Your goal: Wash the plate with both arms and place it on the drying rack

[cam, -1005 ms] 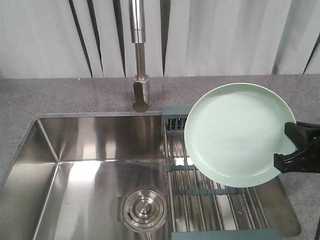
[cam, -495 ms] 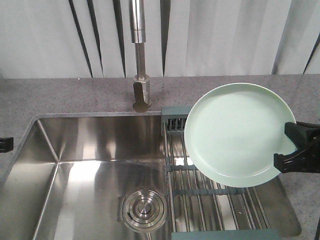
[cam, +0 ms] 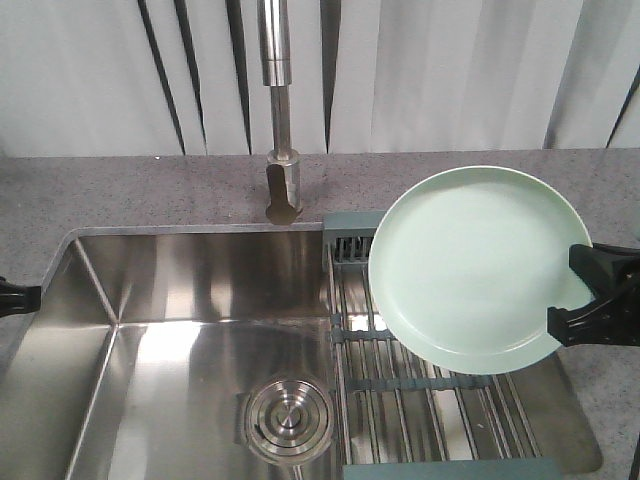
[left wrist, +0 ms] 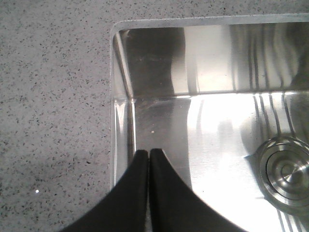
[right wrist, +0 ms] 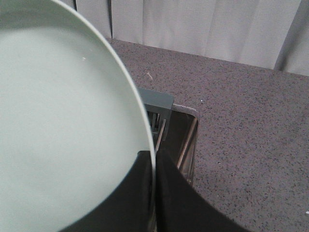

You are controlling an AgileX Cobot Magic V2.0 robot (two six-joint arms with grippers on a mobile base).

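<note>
a pale green plate [cam: 470,265] is held tilted above the drying rack [cam: 430,392] at the right end of the sink [cam: 200,270], its rim pinched in the jaws of the right arm [cam: 605,300]. the jaws of the left arm [left wrist: 140,203] are pressed together, empty, over the sink's left edge beside the grey counter [cam: 120,195]; a tap [cam: 283,120] stands behind.

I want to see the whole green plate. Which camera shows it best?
The front-facing view: nearly the whole plate shows, above the drying rack, its edge pinched by the right gripper. The right wrist view shows only a close-up part. The left wrist view shows none.
</note>
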